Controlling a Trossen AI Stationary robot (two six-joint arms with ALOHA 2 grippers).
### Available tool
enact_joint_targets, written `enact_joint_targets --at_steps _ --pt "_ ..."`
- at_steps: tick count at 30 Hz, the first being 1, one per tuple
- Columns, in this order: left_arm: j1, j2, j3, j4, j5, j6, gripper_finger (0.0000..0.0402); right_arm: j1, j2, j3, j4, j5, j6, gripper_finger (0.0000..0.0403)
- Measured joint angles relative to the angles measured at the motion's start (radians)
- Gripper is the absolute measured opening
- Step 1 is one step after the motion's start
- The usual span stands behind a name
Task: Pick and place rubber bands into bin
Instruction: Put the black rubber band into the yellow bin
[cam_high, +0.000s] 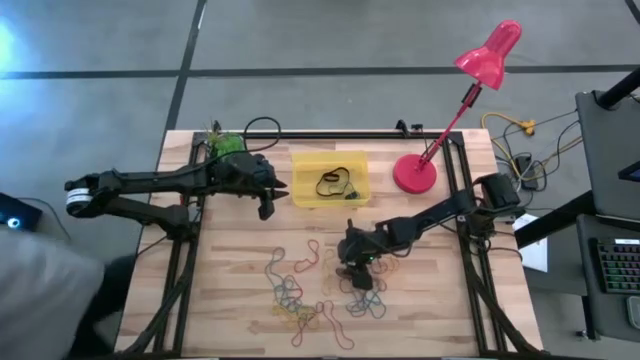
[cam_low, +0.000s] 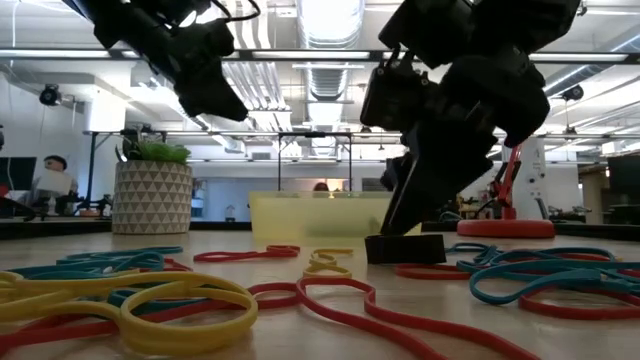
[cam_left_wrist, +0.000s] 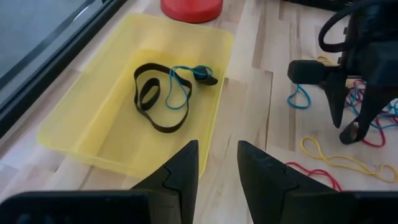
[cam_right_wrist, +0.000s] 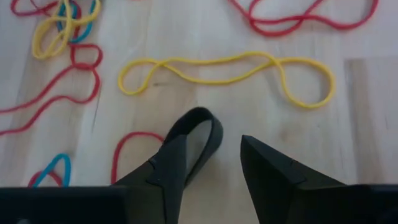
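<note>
Lying scattered across the near half of the pale wooden table (cam_high: 230, 300), thin floppy rubber bands (cam_high: 300, 295) in red, yellow and blue sit loose. Among them the right gripper (cam_right_wrist: 211, 158) reaches down, fingers parted, a black rubber loop (cam_right_wrist: 198, 134) against one finger. Farther back, the shallow translucent yellow plastic bin (cam_left_wrist: 93, 118) holds black and blue bands; just beside it hangs the left gripper (cam_left_wrist: 217, 165), fingers slightly apart, gripping nothing.
</note>
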Motion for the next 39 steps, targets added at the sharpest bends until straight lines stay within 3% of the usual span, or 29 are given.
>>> enact_joint_targets --at_steps 10,18,33,39 --pt "0.000 0.000 0.000 0.002 0.000 -0.001 0.0095 0.009 0.034 0.006 -0.003 0.026 0.023 0.0106" --pt "0.000 0.003 0.000 0.002 0.000 -0.002 0.0095 0.008 -0.003 0.006 -0.014 0.064 0.006 0.0015" --pt "0.000 0.006 0.000 0.003 0.000 0.000 0.0095 0.005 -0.092 0.006 -0.045 0.079 -0.037 0.0010" --pt "0.000 0.006 -0.002 0.004 0.000 0.000 0.0095 0.007 -0.062 0.006 -0.034 0.032 -0.047 0.0048"
